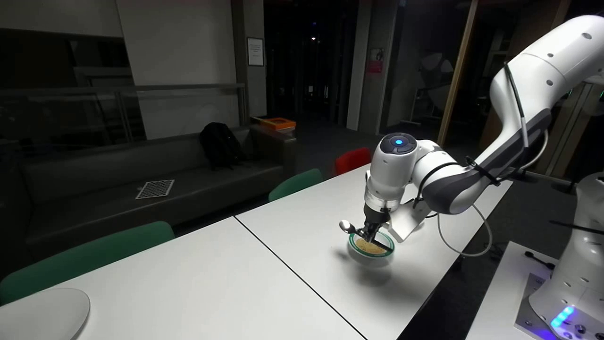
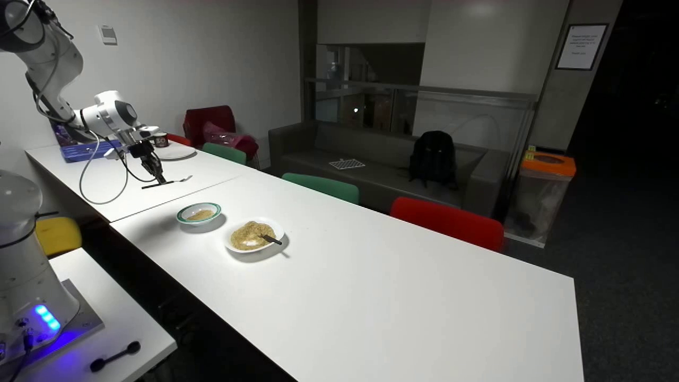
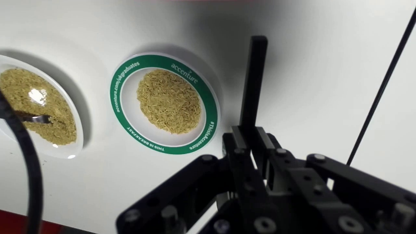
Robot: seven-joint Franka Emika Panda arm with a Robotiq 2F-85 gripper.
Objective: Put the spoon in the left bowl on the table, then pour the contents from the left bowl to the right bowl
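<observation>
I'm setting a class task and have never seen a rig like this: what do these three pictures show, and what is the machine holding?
The machine is one white robot arm. At its tip is a black end effector, closed on a dark-handled spoon, which it holds up off the white table. Two pictures come from cameras standing away from the robot. The third comes from a camera on its wrist, looking down, so the fingers reach in from the bottom edge. On the table sits a green-rimmed bowl with tan grains in it. Beside it is a wider pale bowl of similar-looking food, with a second utensil in it; I can't tell what kind.
</observation>
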